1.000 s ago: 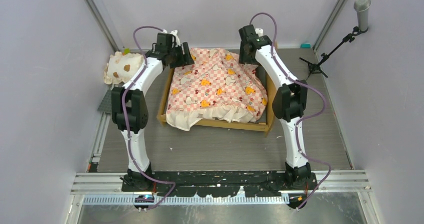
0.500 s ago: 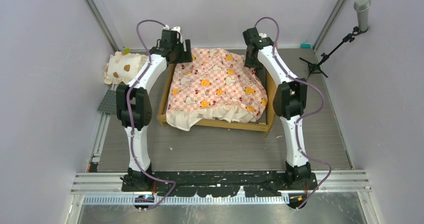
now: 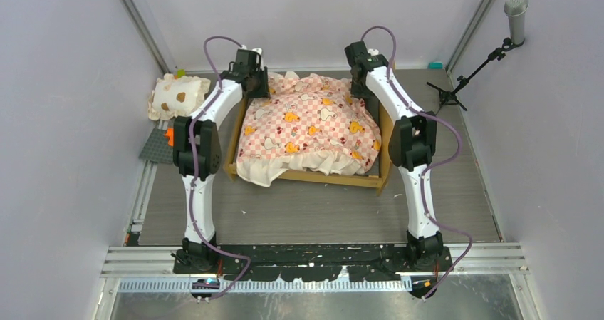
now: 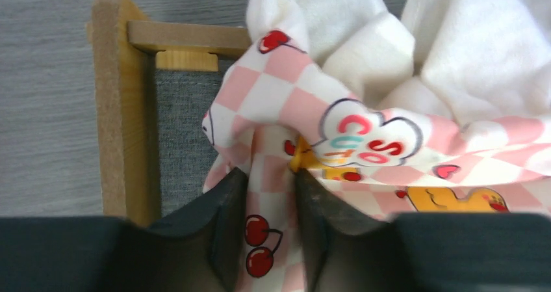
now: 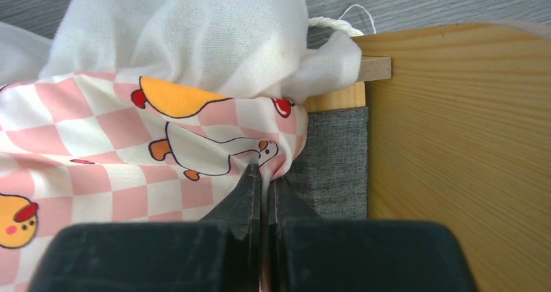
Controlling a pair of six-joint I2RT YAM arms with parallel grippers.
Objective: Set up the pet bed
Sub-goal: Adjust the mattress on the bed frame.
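A grey wood-grain table [image 3: 313, 213] is enclosed by pale lilac walls [image 3: 64, 120]. A grey microphone on a black stand [image 3: 514, 13] is set at the far right corner. The pet bed [image 3: 342, 180], a light-wood frame, is located at the centre of the table. A pink checkered, cream-ruffled mattress [image 3: 313, 124] is laid in it. A cream ruffled pillow with brown spots [image 3: 178, 95] is placed left of the frame, apart from it. The left gripper [image 4: 271, 181] is clamped on a fold of the mattress at the far left corner. The right gripper [image 5: 264, 175] is pinched on the fabric at the far right corner. Compared with half a second earlier, the central ridge of the mattress is flattened. The cream ruffle is now exposed along the far edge.
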